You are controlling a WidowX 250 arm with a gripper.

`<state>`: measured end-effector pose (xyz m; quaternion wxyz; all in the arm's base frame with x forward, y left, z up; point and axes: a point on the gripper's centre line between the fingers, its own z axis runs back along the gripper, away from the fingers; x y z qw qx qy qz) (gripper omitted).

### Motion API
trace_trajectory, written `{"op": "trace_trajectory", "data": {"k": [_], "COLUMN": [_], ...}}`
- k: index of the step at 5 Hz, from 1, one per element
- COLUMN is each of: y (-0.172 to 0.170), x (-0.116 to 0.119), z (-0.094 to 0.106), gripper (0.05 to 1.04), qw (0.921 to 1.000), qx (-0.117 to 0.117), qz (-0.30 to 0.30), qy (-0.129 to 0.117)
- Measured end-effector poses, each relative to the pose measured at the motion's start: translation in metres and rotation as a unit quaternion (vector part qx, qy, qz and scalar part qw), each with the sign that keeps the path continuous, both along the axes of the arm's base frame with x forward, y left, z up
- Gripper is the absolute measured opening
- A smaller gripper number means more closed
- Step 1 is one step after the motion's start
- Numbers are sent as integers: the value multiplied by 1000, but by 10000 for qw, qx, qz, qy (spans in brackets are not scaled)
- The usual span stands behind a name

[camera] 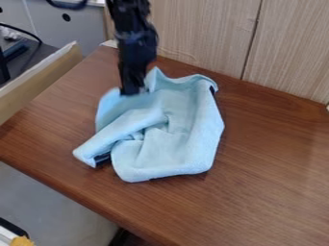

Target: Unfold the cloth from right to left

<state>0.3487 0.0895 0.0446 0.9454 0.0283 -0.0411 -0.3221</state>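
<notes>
The cloth [183, 120] lies on the wooden desk [270, 163], toward its back edge and in front of the pale wall panels [206, 38]. It is bunched, not flat: a thick roll runs from the middle down to a narrow corner at the lower left, a deep crease sits at the centre, and the upper edge stands up in peaks. A dark patch shows at that narrow corner and another at the upper right edge, which suggests, in this inspection, that parts of the border are turned over. The tool [132, 90] points down into the upper left part of the cloth, with fabric close around its lower end. Whether it is apart, together or clamped on the fabric cannot be determined. Its placing is judged fit for the task: a hold at this left side would allow the loose layer to be drawn leftward while the heavier heap at the right acts as an anchor by its own weight. The desk gives a level bed for spreading. Two risks are noted: the heap may slide along as one mass, and the roll may tighten if the pull catches several layers together.
</notes>
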Motion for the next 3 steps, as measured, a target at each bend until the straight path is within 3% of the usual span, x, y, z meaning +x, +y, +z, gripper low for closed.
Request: {"op": "trace_trajectory", "data": {"k": [1, 2, 3], "y": [26, 55, 83], "x": [15, 26, 29], "z": [9, 6, -1], "gripper": [64, 64, 64], "qw": [9980, 9922, 9857], "qx": [-181, -374, -384], "qz": [560, 1140, 1607], "qy": [-228, -345, -322]}}
